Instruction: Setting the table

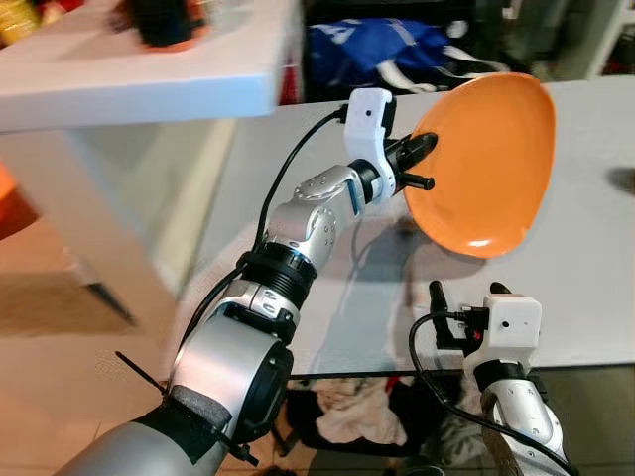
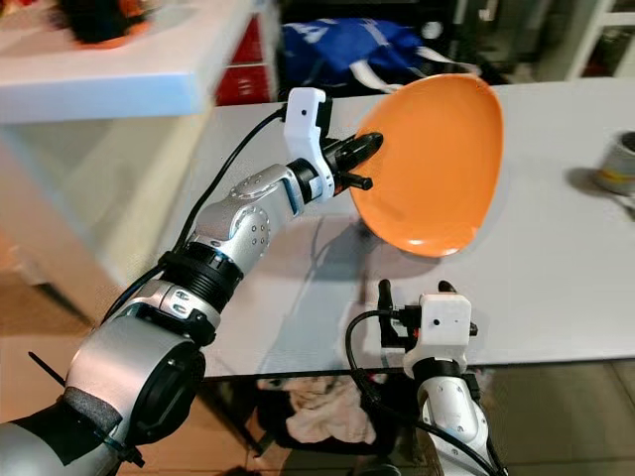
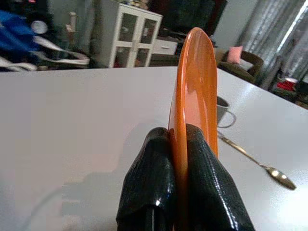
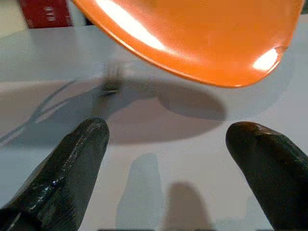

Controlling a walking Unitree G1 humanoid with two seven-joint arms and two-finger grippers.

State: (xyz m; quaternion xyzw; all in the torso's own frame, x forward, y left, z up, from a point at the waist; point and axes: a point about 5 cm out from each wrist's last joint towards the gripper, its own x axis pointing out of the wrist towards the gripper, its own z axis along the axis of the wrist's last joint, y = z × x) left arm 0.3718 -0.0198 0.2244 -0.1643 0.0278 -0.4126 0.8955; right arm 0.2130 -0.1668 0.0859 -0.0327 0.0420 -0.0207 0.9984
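Plate (image 1: pixel 486 164) above grey table (image 1: pixel 585 268) — cabinet (image 3: pixel 130 41) behind.

Plate (image 1: pixel 489 164): solid glossy orange, no pattern, white highlights near the lower rim. Surface (image 1: pixel 585 268): plain pale grey, with darker grey shadow under the plate. Left pincer (image 1: pixel 415 165): black fingers on a white housing; arm silver with black joints. Right pincer (image 1: pixel 466 297): black fingers, white housing. Mug (image 2: pixel 619 162), far right: grey. Spoon (image 3: pixel 255 160): silver with gold tint. Bag (image 1: pixel 377 50), far side: blue with white straps.
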